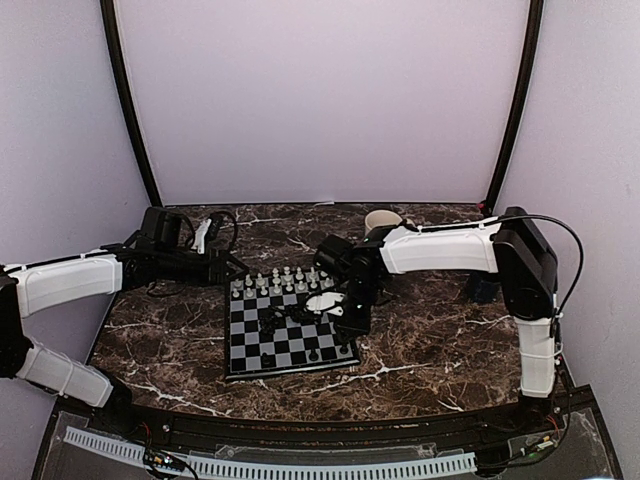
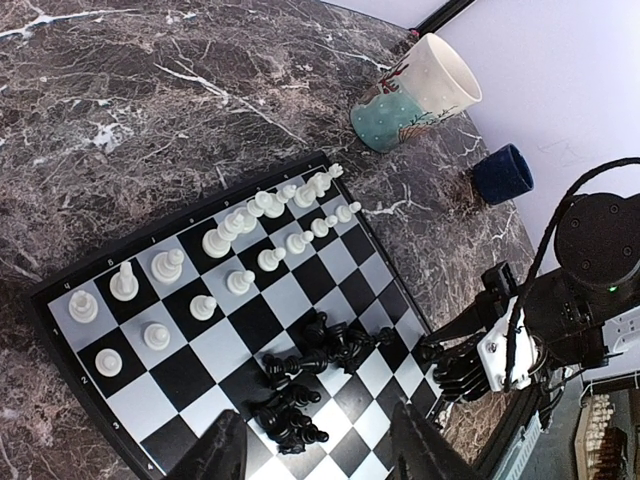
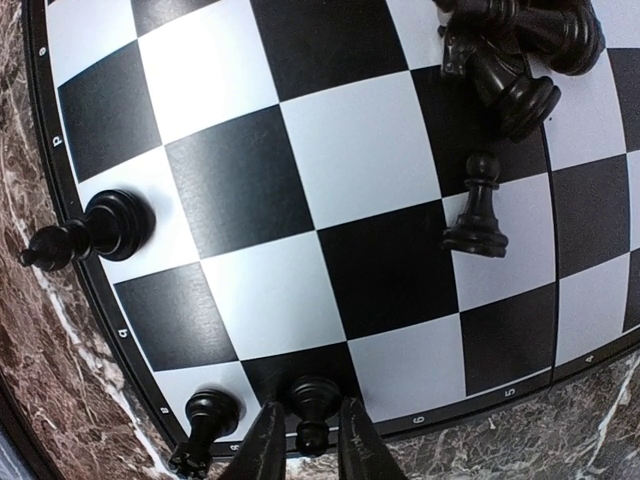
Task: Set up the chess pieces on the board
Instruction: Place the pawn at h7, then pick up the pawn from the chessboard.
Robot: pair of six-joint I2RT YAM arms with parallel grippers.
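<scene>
Up top, the right pincer hangs over a side edge of the board; the left pincer sits off its far corner. Left wrist: that pincer is half open and empty, the black heap just ahead. Right wrist: a black pawn stands upright between the right pincer's close-set fingers, on the flat edge row. I cannot tell if they squeeze it. A black rook crowds one side.

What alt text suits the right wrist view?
The right gripper straddles a black pawn at the edge of the chessboard; contact is unclear. Another black piece stands beside it, and a heap of black pieces lies top right.
</scene>
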